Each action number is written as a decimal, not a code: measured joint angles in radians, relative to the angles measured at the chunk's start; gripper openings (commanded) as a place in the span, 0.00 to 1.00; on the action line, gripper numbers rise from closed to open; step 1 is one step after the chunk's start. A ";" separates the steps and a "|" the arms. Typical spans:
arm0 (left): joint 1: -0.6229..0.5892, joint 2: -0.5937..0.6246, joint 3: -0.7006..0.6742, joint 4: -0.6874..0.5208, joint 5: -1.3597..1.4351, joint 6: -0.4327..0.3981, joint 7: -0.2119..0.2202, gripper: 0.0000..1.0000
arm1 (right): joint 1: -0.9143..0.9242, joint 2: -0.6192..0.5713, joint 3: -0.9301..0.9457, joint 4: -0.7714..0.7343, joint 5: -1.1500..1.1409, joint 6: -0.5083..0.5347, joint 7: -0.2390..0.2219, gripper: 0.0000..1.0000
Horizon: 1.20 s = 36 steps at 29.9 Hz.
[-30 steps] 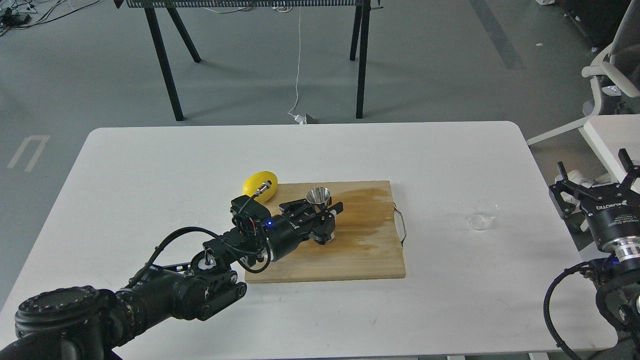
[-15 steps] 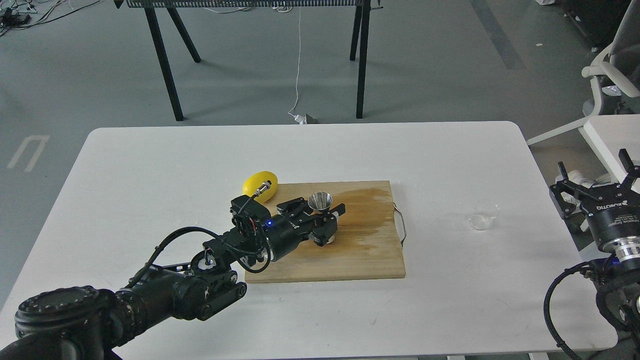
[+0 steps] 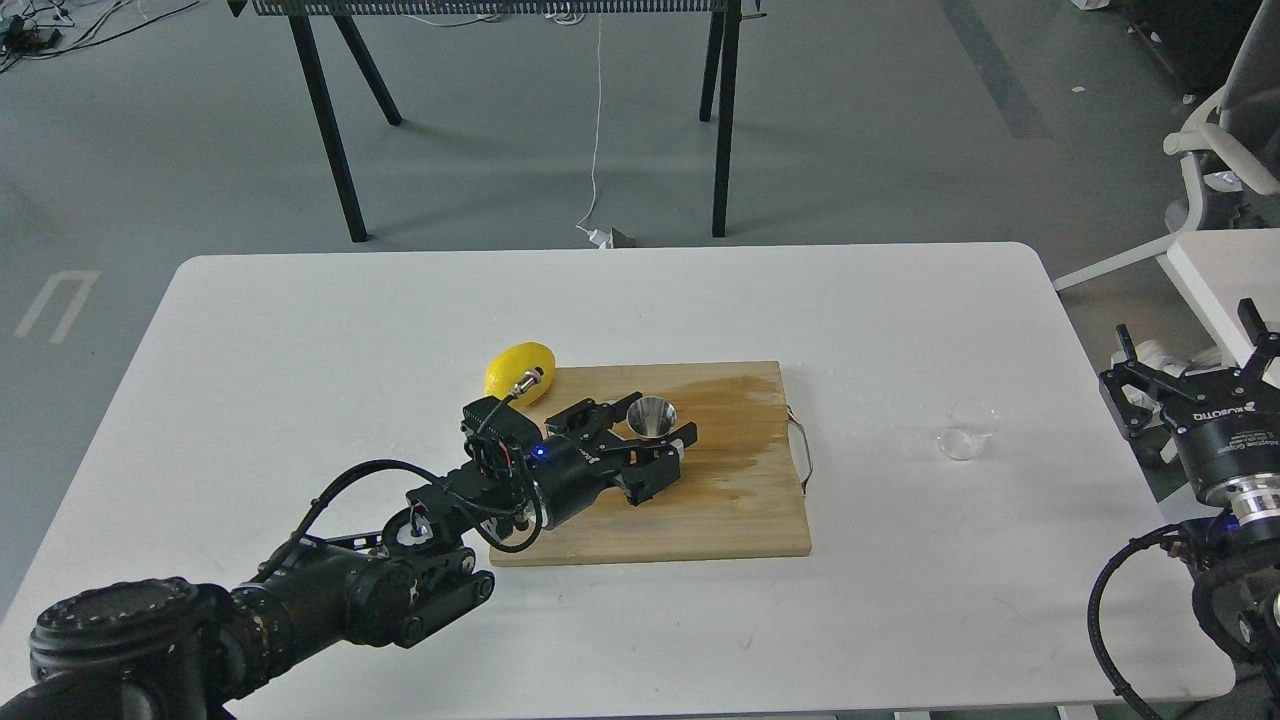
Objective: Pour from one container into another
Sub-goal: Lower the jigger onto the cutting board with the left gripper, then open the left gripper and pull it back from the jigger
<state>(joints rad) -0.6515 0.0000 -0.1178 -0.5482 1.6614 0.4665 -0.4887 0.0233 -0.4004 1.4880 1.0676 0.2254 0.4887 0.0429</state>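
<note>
Left gripper (image 3: 655,440), frame centre: fingers opened wide around jigger (image 3: 651,416) over board (image 3: 740,500); lower cone hidden, mouth up, axis roughly upright. Cup (image 3: 967,430) on desk (image 3: 300,330), right, upright. Right gripper (image 3: 1190,375) at right edge, fingers spread wide, nothing held.

We see the clear glass cup (image 3: 969,429) upright on the white table's right side, well apart from the steel jigger (image 3: 651,415), which stands mouth-up over the wooden cutting board, its waist between black fingers opened wide
</note>
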 measured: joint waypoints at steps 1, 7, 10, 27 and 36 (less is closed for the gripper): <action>0.001 0.000 0.000 -0.001 0.000 0.000 0.000 0.90 | 0.000 0.000 0.000 0.000 0.000 0.000 0.000 0.99; 0.008 0.000 -0.005 -0.008 0.000 0.000 0.000 0.91 | 0.000 0.000 0.000 0.000 0.000 0.000 0.000 0.99; 0.009 0.000 -0.006 -0.012 0.000 0.000 0.000 0.92 | 0.000 0.000 0.000 0.000 0.000 0.000 0.000 0.99; 0.015 0.000 -0.020 -0.073 -0.002 0.000 0.000 0.92 | 0.000 0.000 0.000 0.000 0.000 0.000 0.000 0.99; 0.012 0.000 -0.021 -0.073 -0.002 0.000 0.000 0.92 | 0.000 0.000 0.000 0.000 0.000 0.000 0.000 0.99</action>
<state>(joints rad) -0.6395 0.0000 -0.1389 -0.6213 1.6597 0.4664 -0.4887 0.0230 -0.4004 1.4880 1.0676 0.2255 0.4887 0.0430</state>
